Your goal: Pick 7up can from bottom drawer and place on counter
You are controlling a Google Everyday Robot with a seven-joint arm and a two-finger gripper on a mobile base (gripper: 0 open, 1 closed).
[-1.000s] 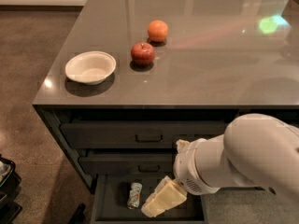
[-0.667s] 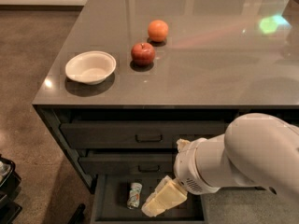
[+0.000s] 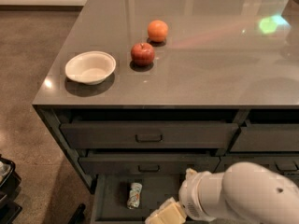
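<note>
The gripper (image 3: 166, 213) sits at the bottom edge of the camera view, its pale cream tip low over the open bottom drawer (image 3: 110, 197). It is spread fully open, though the tip is cut by the frame edge. It holds nothing that can be seen.

The 7up can (image 3: 135, 194) is near the gripper, at about its 10 o'clock and apart from it. It lies on its side on the drawer floor, its long axis running roughly from 12 to 6 o'clock. The bulky white arm (image 3: 252, 195) runs off from the gripper toward 3 o'clock and hides the right part of the drawer.

Above the drawer, at 12 o'clock, are the middle drawer (image 3: 149, 164) and the top drawer (image 3: 149, 135), both shut and each with a handle. Over them lies the glossy dark counter (image 3: 210, 64). It carries a white bowl (image 3: 90, 67) toward 10 o'clock, a red apple (image 3: 142, 53) close to 12, and an orange (image 3: 158, 31) just behind the apple.

By my reading, the step in hand is the approach to the can, with the grasp not yet made. The next move calls for a short shift toward 10 o'clock and a descent. The wrist would need to turn so that the gripper closes across the can's narrow body rather than along its length. A round can lying flat may roll if nudged, so contact should come from both sides at once.
</note>
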